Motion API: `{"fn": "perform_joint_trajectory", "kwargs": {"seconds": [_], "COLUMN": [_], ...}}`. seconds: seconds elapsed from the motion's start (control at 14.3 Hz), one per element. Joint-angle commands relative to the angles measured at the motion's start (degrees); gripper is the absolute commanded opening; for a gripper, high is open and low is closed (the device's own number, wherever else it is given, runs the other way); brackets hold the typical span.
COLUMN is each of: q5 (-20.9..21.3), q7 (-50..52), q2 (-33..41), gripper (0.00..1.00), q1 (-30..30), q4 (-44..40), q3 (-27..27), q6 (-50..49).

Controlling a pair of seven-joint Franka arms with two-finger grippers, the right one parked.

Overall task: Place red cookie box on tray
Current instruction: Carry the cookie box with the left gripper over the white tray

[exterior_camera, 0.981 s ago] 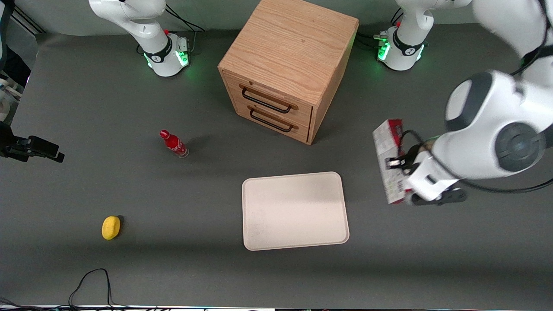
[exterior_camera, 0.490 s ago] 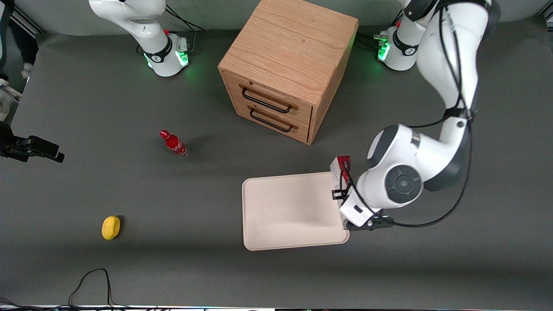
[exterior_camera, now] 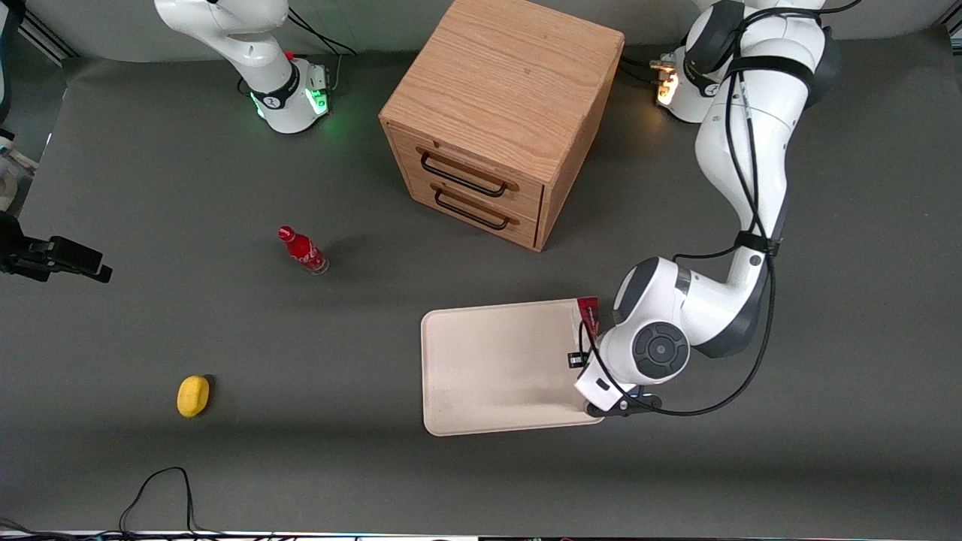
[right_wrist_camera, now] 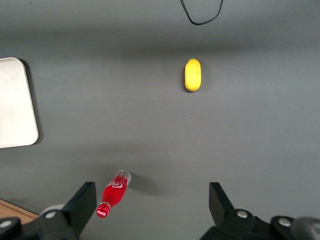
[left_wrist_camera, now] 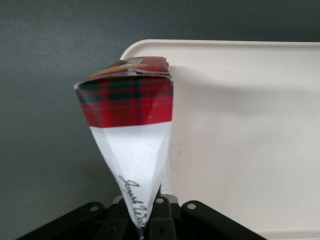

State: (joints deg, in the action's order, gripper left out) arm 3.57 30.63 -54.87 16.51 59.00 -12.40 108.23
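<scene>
Your left gripper (left_wrist_camera: 142, 220) is clamped on the flat red tartan cardboard cookie box (left_wrist_camera: 131, 125), held over the cream rectangular tray (exterior_camera: 496, 368)'s edge nearest the working arm. Box isn't down yet; you've still got to lower & release.

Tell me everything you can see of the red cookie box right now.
The red cookie box is flat cardboard: red tartan at one end, white with script lettering toward the gripper, which clamps it edge-on, pinching it narrow. It hangs over the edge of the cream tray at the working arm's end; whether it touches the tray cannot be told. From the front only its red end shows.
</scene>
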Motion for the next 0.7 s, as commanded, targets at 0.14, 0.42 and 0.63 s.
{"fn": "perform_joint_trajectory", "kwargs": {"seconds": [0.14,0.42,0.63], "q5": [0.7,0.7,0.7], "q7": [1.3,2.3,2.8], "q2": [-1.6,-1.8,-1.7], "gripper": [0.0,0.0,1.0], "q1": [2.0,2.0,2.0], "q4": [-2.1,-1.5,-1.3], "q3": [1.0,0.9,1.0], "q6": [0.5,1.5,1.5]}}
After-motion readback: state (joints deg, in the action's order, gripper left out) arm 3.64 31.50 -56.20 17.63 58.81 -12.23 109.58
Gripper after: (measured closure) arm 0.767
